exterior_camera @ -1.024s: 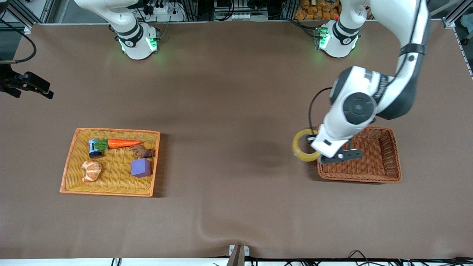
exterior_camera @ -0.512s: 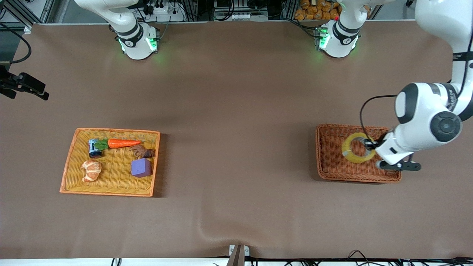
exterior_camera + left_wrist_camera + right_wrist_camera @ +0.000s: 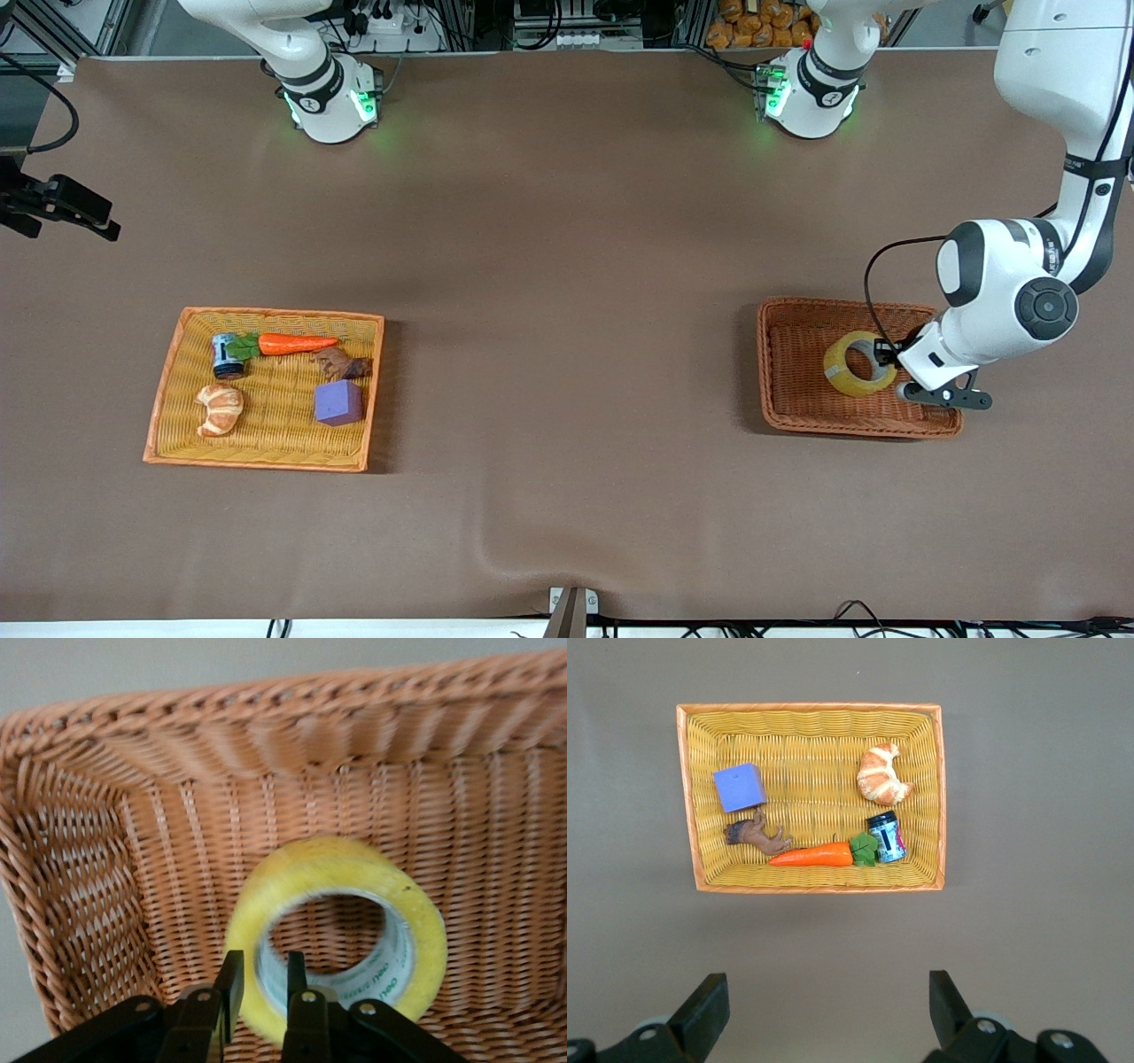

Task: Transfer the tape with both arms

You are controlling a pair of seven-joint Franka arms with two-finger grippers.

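Observation:
The tape [image 3: 858,363], a yellowish ring with a wide hole, stands tilted in the brown wicker basket [image 3: 850,430] at the left arm's end of the table. My left gripper [image 3: 889,358] is opening around the tape's wall. In the left wrist view one finger is outside the ring and the other is in the hole of the tape [image 3: 354,873], with the left gripper [image 3: 263,985] low over the basket floor [image 3: 177,859]. My right gripper [image 3: 826,1005] is open and empty, waiting high above the table beside the yellow basket [image 3: 806,709].
The yellow basket [image 3: 168,390] at the right arm's end holds a purple cube [image 3: 338,402], a croissant [image 3: 219,409], a carrot [image 3: 297,343], a small jar [image 3: 228,354] and a brown figure [image 3: 344,363]. Bare brown table lies between the two baskets.
My left arm swung the tape from the brown basket's rim nearest the right arm to over the basket, then lowered it inside. The right arm barely moved.

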